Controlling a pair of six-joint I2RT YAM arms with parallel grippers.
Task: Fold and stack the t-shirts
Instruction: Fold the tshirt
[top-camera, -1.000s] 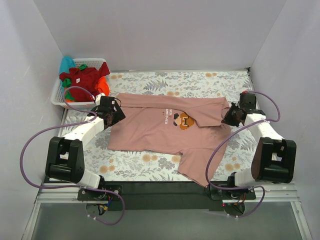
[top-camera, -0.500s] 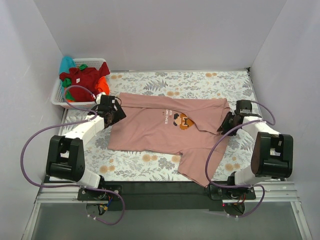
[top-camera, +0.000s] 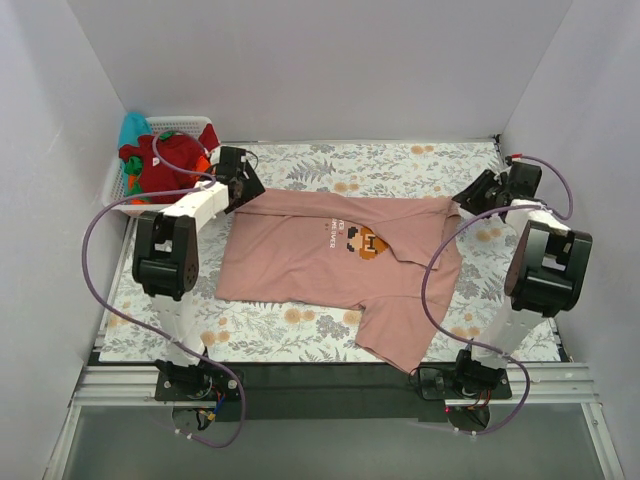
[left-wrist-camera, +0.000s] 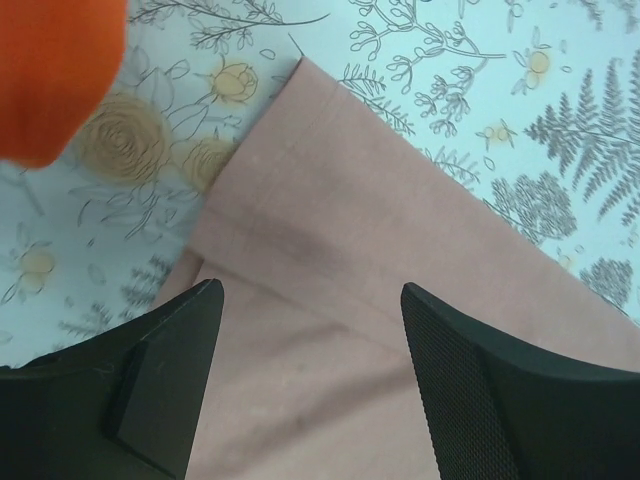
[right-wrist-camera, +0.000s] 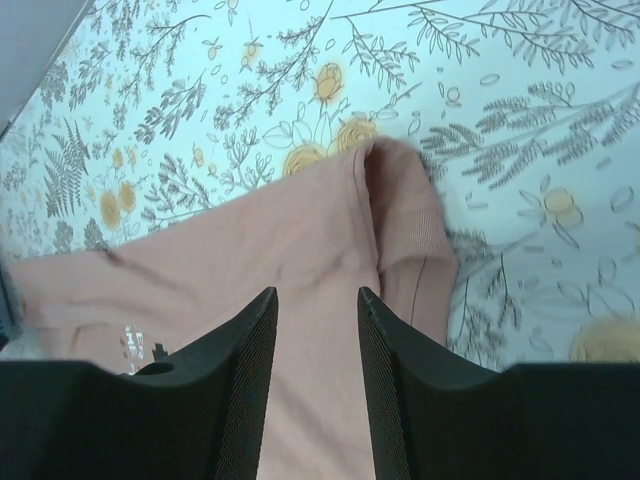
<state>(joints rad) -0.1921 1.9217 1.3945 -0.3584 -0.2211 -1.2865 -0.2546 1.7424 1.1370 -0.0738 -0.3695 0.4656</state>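
Observation:
A dusty-pink t-shirt (top-camera: 330, 255) with a pixel-art print (top-camera: 372, 243) lies spread on the floral cloth, one sleeve trailing toward the near edge. My left gripper (top-camera: 243, 186) hovers over its far-left corner, open, and in the left wrist view (left-wrist-camera: 310, 300) only pink fabric (left-wrist-camera: 380, 220) shows under the wide gap. My right gripper (top-camera: 478, 192) is at the far-right corner, open; between its fingers (right-wrist-camera: 318, 295) lies the flat shirt (right-wrist-camera: 300, 240), with nothing gripped. Dark red (top-camera: 160, 160), orange (top-camera: 205, 160) and teal (top-camera: 133, 128) t-shirts are heaped in the basket.
The white slatted basket (top-camera: 118, 200) stands at the far left corner, close to my left arm. An orange fold (left-wrist-camera: 50, 70) shows at the top left of the left wrist view. Floral cloth (top-camera: 400, 160) covers the table; white walls enclose three sides.
Both arms swung toward the far edge, to the shirt's far corners. My right gripper went from shut to open, and the shirt's right side now lies flat.

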